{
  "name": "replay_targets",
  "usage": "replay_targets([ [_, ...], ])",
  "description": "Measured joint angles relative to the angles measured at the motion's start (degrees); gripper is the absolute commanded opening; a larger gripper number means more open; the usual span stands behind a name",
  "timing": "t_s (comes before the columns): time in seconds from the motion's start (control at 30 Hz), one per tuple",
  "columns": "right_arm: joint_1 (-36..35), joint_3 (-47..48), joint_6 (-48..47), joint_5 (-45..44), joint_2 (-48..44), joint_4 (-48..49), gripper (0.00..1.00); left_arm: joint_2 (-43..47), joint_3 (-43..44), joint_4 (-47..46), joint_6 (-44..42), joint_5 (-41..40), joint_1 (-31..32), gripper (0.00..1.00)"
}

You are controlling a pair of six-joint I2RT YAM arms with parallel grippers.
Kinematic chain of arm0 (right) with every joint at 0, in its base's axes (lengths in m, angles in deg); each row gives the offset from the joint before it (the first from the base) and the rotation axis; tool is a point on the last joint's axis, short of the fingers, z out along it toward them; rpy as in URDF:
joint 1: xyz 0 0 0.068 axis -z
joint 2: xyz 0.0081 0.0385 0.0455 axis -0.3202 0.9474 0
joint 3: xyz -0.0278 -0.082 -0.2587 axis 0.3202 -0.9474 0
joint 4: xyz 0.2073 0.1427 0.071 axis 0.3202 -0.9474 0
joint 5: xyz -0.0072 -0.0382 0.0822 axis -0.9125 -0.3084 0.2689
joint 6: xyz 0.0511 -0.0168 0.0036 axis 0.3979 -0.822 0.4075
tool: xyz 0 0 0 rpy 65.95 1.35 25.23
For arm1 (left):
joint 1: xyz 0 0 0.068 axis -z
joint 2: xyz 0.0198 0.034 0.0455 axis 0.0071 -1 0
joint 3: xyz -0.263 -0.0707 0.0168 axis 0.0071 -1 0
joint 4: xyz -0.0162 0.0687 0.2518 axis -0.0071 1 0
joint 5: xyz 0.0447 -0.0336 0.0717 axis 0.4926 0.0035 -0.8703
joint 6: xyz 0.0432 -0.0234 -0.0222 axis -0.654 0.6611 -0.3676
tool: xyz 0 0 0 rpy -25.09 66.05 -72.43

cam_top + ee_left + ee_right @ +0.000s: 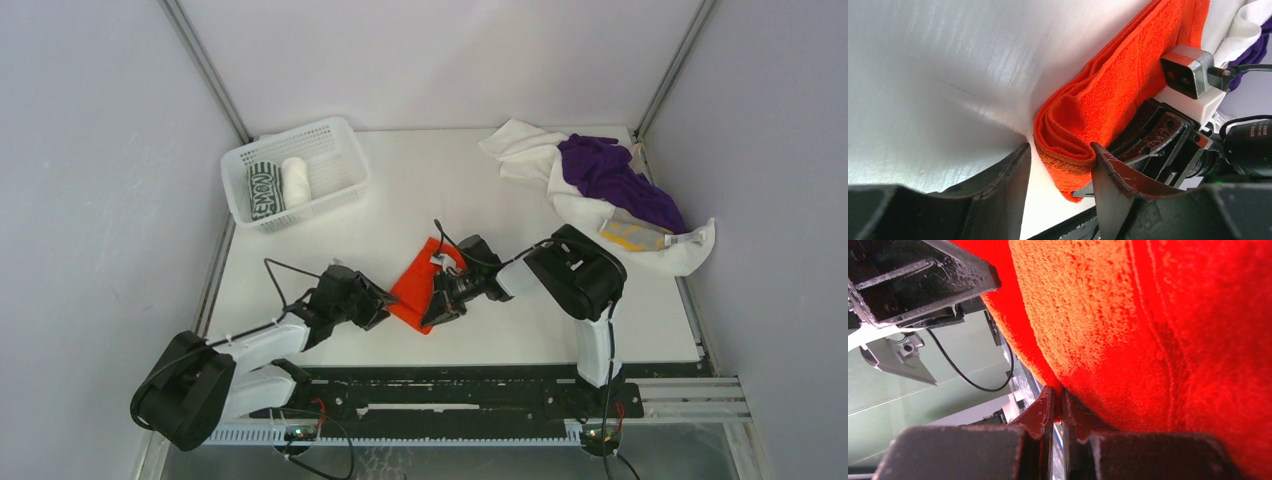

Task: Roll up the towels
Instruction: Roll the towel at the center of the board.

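Two limp folds of orange towel (1108, 95) sit between released left fingers (1009, 186), best gripped there; right fingers (1042, 412) pinch its edge.

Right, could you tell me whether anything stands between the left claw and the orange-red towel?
Nothing visible does. The open left claw straddles the folded near end of the orange-red terry cloth towel. The right claw, shut on the same towel's edge, sits close beside it, but not between the two.

orange towel (1148, 340) cropped in right wrist view, partly covered by right end effector (438, 308)
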Motion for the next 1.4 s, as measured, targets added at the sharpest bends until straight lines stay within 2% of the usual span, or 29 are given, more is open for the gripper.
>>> replay_targets([
  [0.3, -0.81, 3.45, -4.48, -4.20, -2.16, -9.31, 0.04, -3.56, 1.22, -1.18, 0.11, -0.04, 0.00, 0.40],
  [0.4, -1.16, 4.09, -5.77, -5.25, -2.78, -11.45, 0.04, -4.74, 2.49, -0.39, -0.37, -0.04, 0.00, 0.46],
  [0.53, -1.16, 4.24, -6.62, -5.31, -2.86, -12.33, 0.03, -3.98, 3.54, 1.33, -1.25, -0.09, -0.09, 0.62],
  [0.63, -1.16, 4.24, -6.58, -5.09, -2.86, -12.33, 0.03, -0.79, 3.69, 4.63, -2.47, -0.87, -0.61, 0.66],
  [0.77, -0.96, 4.24, -6.03, -4.68, -2.86, -11.63, 0.03, 4.68, 2.71, 9.22, -4.11, -2.14, -1.40, 0.67],
  [0.97, -0.39, 4.24, -5.07, -4.46, -2.84, -10.38, 0.03, 20.87, -3.80, 11.85, -5.73, -2.64, -3.98, 0.73],
  [1.13, -0.24, 4.24, -4.59, -4.24, -2.49, -9.42, 0.03, 31.76, -10.40, 11.76, -5.66, -2.47, -5.35, 0.73],
  [1.27, -0.22, 4.24, -3.74, -3.28, -1.01, -8.11, 0.03, 31.01, -11.87, 8.66, -5.29, -1.64, -5.42, 0.72],
  [1.4, -0.11, 4.24, -2.84, -2.29, -0.20, -6.91, 0.03, 23.26, -11.65, 1.51, -5.33, 0.20, -5.44, 0.68],
])
